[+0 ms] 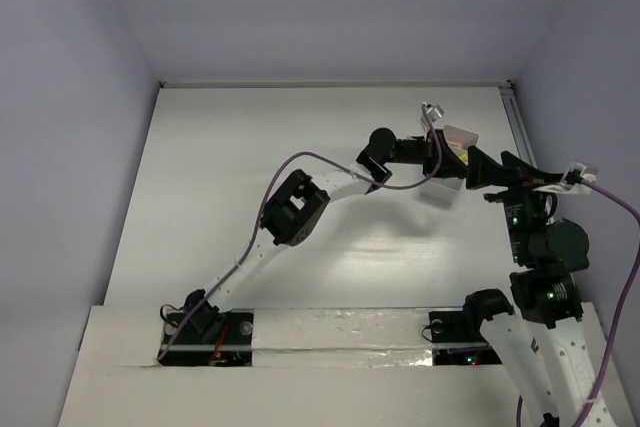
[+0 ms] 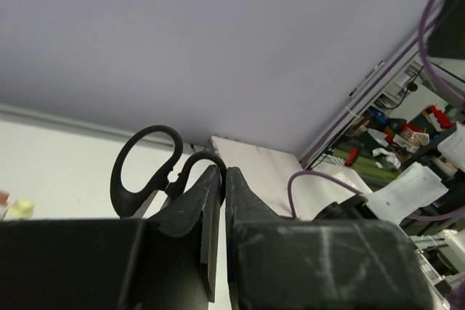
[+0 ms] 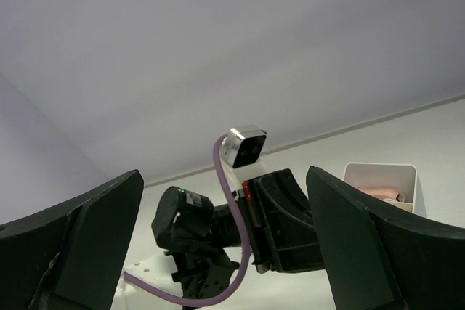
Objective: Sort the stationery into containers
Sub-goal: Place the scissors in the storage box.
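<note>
No legible text (nothing readable)

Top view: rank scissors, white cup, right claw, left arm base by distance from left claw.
1. Scissors: gripped in the left claw itself.
2. White cup: just right of it.
3. Right claw: close beside the left claw's tips.
4. Left arm base: bottom left, farthest.

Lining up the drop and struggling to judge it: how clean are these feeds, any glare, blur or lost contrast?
Top external: even light, little glare, but the white cup washes into the white table. Left wrist: scissors handles sharp, left claw dark and soft up close. Right wrist: right claw silhouetted, cup crisp.
</note>
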`<move>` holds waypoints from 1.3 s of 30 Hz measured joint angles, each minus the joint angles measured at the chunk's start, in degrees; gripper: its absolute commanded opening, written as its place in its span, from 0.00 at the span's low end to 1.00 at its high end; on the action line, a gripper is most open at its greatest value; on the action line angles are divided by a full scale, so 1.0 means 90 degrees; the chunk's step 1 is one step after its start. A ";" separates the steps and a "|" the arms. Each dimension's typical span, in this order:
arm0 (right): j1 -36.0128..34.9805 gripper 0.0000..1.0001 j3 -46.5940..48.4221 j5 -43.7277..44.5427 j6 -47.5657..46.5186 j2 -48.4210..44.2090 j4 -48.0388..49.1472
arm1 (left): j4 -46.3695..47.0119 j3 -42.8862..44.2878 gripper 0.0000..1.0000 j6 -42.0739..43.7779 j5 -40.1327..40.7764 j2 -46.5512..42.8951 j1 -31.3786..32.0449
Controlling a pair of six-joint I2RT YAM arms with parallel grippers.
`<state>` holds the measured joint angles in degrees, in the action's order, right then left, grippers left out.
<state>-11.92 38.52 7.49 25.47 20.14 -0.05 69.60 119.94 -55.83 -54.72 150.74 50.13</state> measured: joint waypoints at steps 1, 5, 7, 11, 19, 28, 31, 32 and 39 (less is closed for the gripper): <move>0.0000 1.00 0.0000 -0.0002 0.0000 0.0000 0.0000 | -0.0063 0.0034 0.00 0.0005 -0.0007 0.0044 0.0000; 0.0000 1.00 0.0000 -0.0002 0.0000 0.0000 0.0000 | -0.0376 0.0423 0.00 0.0051 -0.0029 0.0270 -0.0019; 0.0000 1.00 0.0000 -0.0002 0.0000 0.0000 0.0000 | -0.0444 0.0653 0.00 0.0066 -0.0024 0.0372 -0.0044; 0.0000 1.00 0.0000 -0.0007 0.0000 0.0000 0.0000 | -0.0500 0.0797 0.00 0.0095 -0.0010 0.0454 -0.0083; 0.0000 1.00 0.0000 -0.0053 -0.0002 -0.0056 0.0002 | -0.0729 0.0799 0.00 0.0221 0.0070 0.0631 -0.0219; 0.0000 1.00 0.0000 -0.0058 -0.0002 -0.0061 0.0002 | -0.0967 0.0789 0.14 0.0430 0.0202 0.0782 -0.0279; 0.0000 1.00 0.0000 -0.0063 -0.0002 -0.0061 0.0002 | -0.0930 0.0695 0.26 0.0529 0.0277 0.0780 -0.0279; 0.0000 1.00 0.0000 -0.0066 -0.0005 -0.0061 0.0002 | -0.0911 0.0619 0.31 0.0563 0.0296 0.0780 -0.0279; 0.0000 1.00 0.0002 -0.0078 -0.0022 -0.0061 -0.0002 | -0.0913 -0.0032 0.49 0.0894 0.0410 0.0525 -0.0294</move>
<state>-11.92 38.54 6.79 25.28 19.59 -0.08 61.39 119.66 -47.79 -51.03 155.46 47.48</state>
